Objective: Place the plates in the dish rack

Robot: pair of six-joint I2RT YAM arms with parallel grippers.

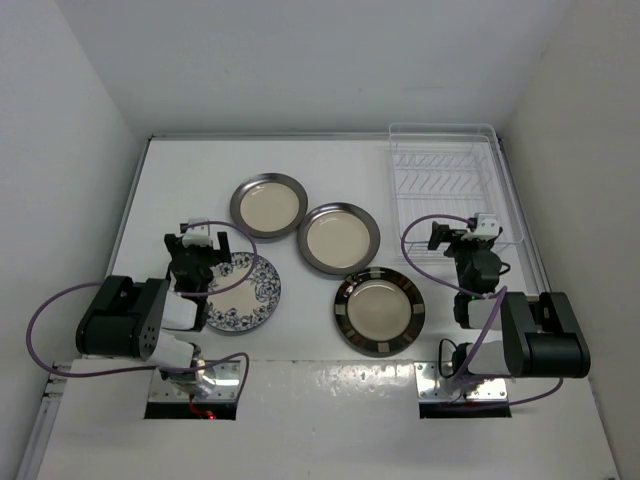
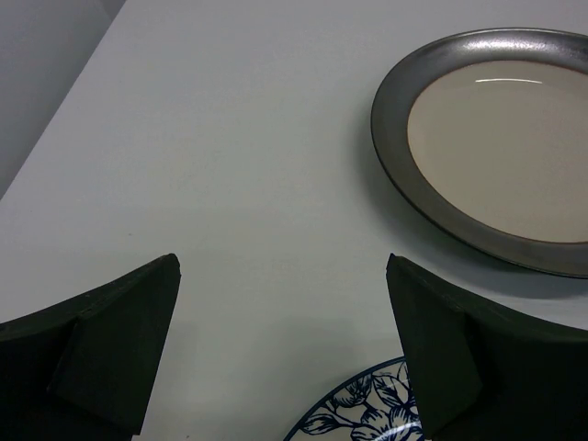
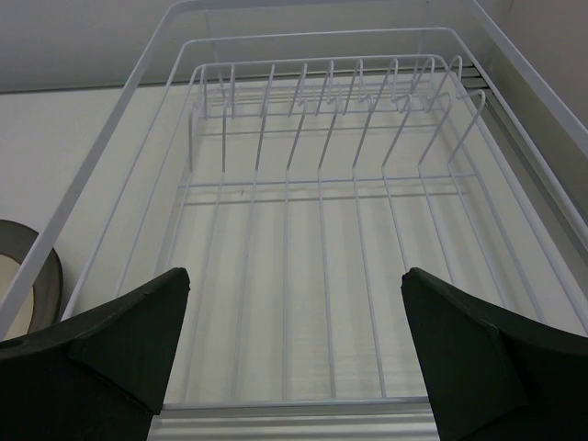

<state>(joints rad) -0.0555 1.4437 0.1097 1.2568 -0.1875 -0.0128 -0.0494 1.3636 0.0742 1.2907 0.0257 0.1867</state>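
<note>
Four plates lie flat on the white table: a grey-rimmed plate (image 1: 268, 205) at the back, a second grey-rimmed plate (image 1: 340, 238) to its right, a dark checked-rim plate (image 1: 380, 311) in front, and a blue floral plate (image 1: 243, 293) at the left. The clear dish rack (image 1: 445, 175) stands at the back right with no plates in it. My left gripper (image 1: 203, 236) is open and empty, at the floral plate's far-left edge. In the left wrist view the gripper (image 2: 283, 266) is over bare table, with the floral plate (image 2: 363, 409) below and the grey-rimmed plate (image 2: 496, 147) ahead. My right gripper (image 1: 465, 233) is open and empty at the rack's near edge (image 3: 294, 409).
White walls close in the table on the left, back and right. The rack's prongs (image 3: 322, 110) stand in rows at its far end. A grey-rimmed plate's edge (image 3: 28, 276) shows left of the rack in the right wrist view.
</note>
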